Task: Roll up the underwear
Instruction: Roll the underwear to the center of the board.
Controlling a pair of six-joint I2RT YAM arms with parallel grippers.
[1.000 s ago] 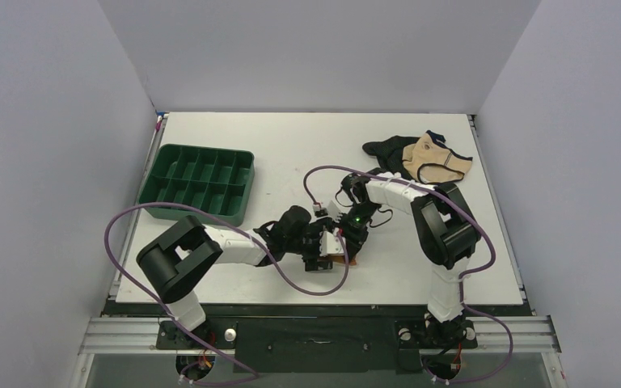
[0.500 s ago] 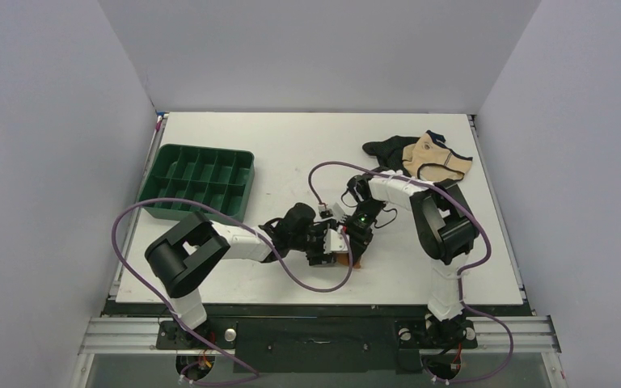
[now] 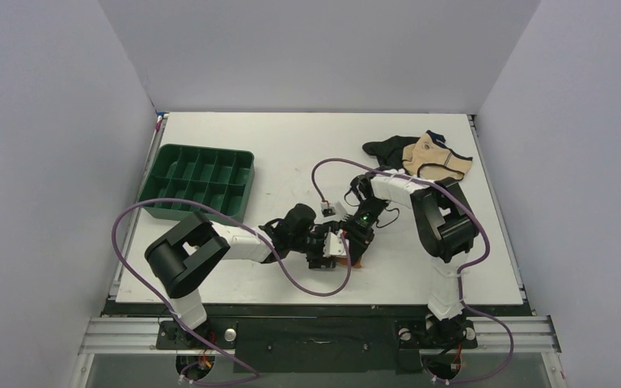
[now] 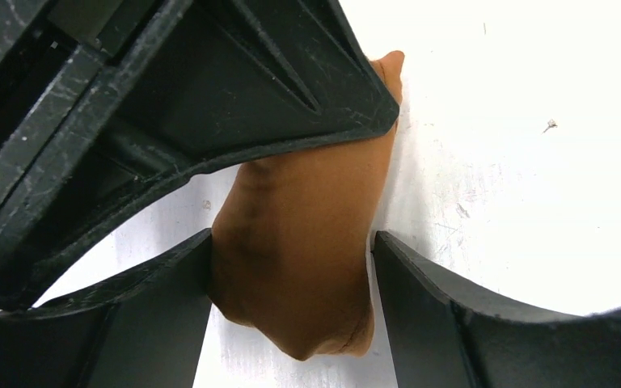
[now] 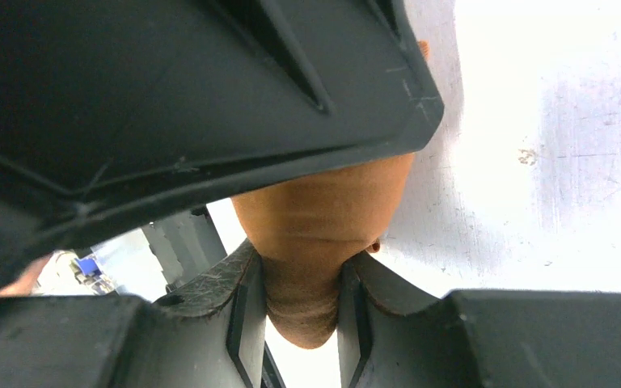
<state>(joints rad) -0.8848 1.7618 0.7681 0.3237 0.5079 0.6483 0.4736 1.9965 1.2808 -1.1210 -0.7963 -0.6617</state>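
Observation:
The underwear (image 4: pixel 307 202) is a rust-brown bundle of fabric lying on the white table near its front edge. From above only a sliver of the underwear (image 3: pixel 355 261) shows under the two wrists. My left gripper (image 4: pixel 291 246) straddles one end of the bundle, with both fingers against its sides. My right gripper (image 5: pixel 301 271) pinches a narrow fold of the underwear (image 5: pixel 323 202) tightly between its pads. In the top view, the left gripper (image 3: pixel 329 247) and the right gripper (image 3: pixel 354 242) meet tip to tip over the fabric.
A green compartment tray (image 3: pixel 198 182) stands at the left. A black garment (image 3: pixel 384 149) and a beige garment with dark trim (image 3: pixel 435 160) lie at the back right. Purple cables loop around both arms. The table's front edge runs just below the grippers.
The left arm has shifted slightly right and its jaws have narrowed onto the bundle. The right gripper has kept its pinch and edged slightly to the right.

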